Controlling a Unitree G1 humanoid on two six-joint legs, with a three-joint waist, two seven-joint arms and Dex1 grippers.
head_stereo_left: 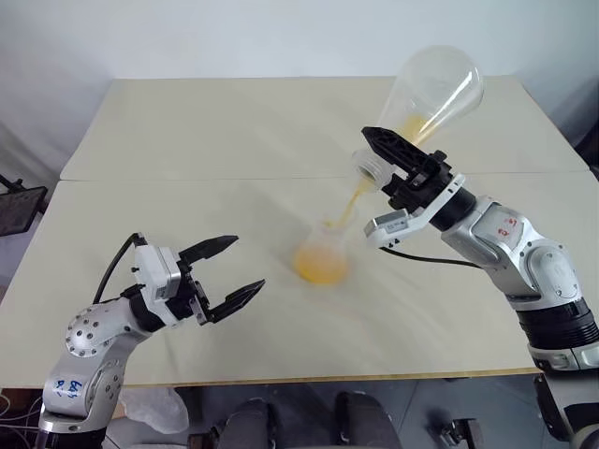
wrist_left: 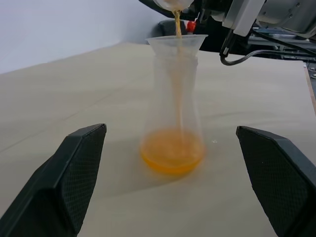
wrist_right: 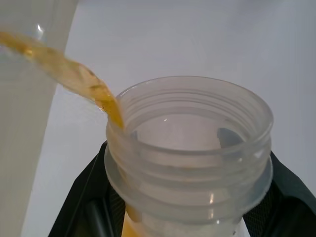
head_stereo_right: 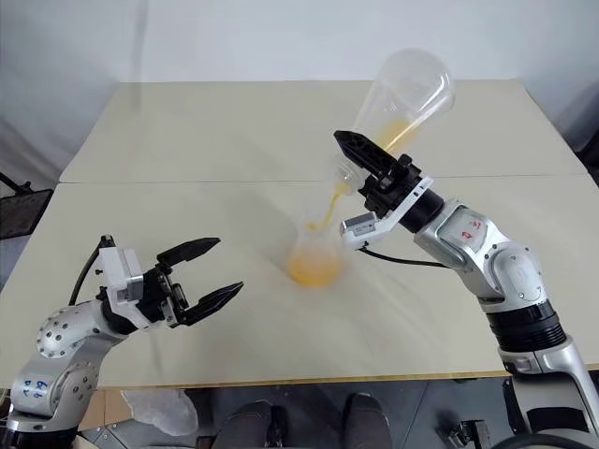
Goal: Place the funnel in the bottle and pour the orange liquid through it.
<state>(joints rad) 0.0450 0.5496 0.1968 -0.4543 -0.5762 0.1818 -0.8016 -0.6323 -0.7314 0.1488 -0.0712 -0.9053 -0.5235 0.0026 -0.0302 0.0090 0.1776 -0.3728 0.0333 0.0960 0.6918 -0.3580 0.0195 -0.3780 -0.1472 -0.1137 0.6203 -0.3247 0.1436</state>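
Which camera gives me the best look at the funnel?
The left wrist view: the funnel sits in the bottle neck, rim sharp, orange liquid streaming through. Both eye views show it as a faint blur.

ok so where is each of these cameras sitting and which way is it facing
Head, both eyes: look forward and down over the table; both arms show, left gripper open, right gripper tipping the flask.
Left wrist: along its open fingers at the bottle and funnel.
Right wrist: at the flask's mouth.
Shared: the orange liquid stream.
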